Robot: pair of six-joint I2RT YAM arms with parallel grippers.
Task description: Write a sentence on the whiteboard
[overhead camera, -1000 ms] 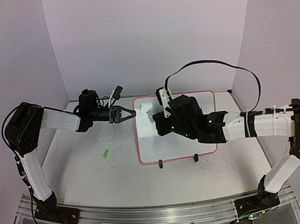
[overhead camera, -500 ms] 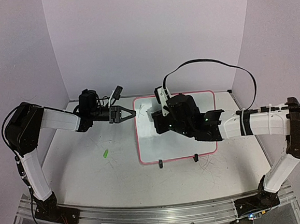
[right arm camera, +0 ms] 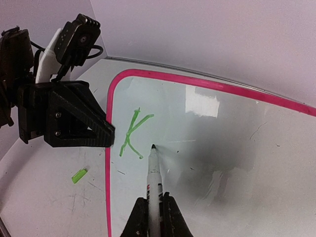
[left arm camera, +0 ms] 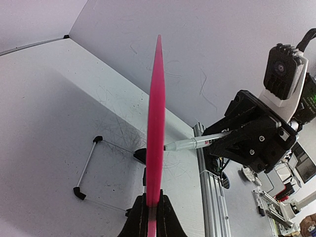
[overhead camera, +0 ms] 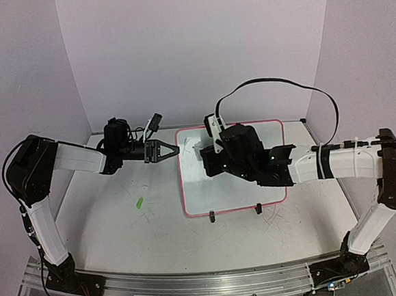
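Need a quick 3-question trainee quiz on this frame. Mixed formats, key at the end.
1. True or false: the left gripper clamps the pink-framed glossy white whiteboard by its edge.
2. What does the right gripper hold? A) a pale marker pen B) an eraser C) nothing
3. Fill in: the only green handwritten letter on the board so far is ___.
Key: 1 true; 2 A; 3 K.
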